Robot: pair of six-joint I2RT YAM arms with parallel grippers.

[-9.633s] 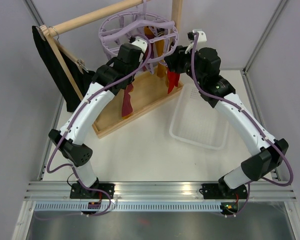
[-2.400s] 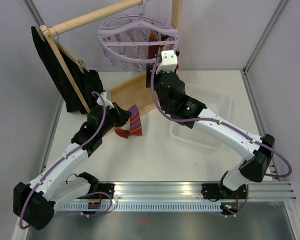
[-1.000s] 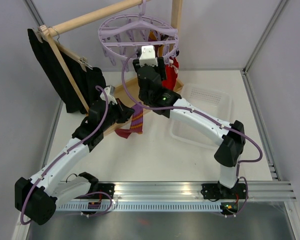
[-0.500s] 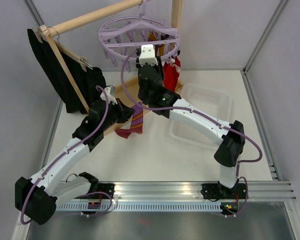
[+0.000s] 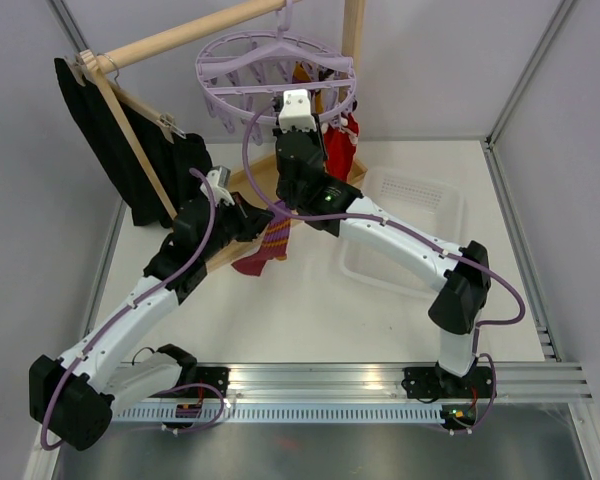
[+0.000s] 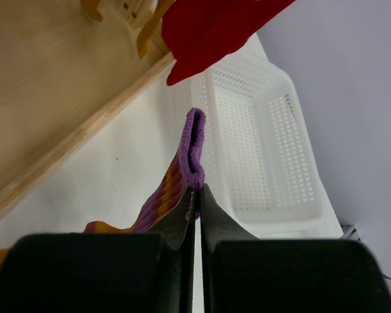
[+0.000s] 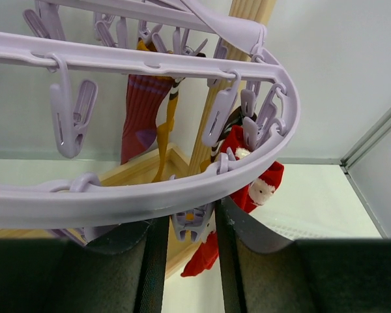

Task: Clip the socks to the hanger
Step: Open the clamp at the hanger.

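The lavender hanger (image 5: 276, 62) hangs from the wooden rod, its ring and pegs filling the right wrist view (image 7: 143, 189). My right gripper (image 5: 298, 97) reaches up under the ring, its jaws closed around one lavender peg (image 7: 194, 222). A red sock with white bits (image 5: 340, 150) (image 7: 247, 189), a maroon sock (image 7: 140, 111) and a mustard sock (image 7: 166, 124) hang clipped. My left gripper (image 5: 252, 225) is shut on a purple-and-orange striped sock (image 5: 272, 240) (image 6: 190, 156), held above the table below the hanger.
A white perforated basket (image 5: 400, 235) (image 6: 267, 130) lies right of centre. The wooden rack base (image 5: 242, 185) (image 6: 45, 98) and upright post (image 5: 353, 30) stand behind. A black garment (image 5: 130, 160) hangs on a wooden hanger at left.
My right arm swung left along the hanger ring, then held still. My left gripper has lowered the striped sock away from the hanger.
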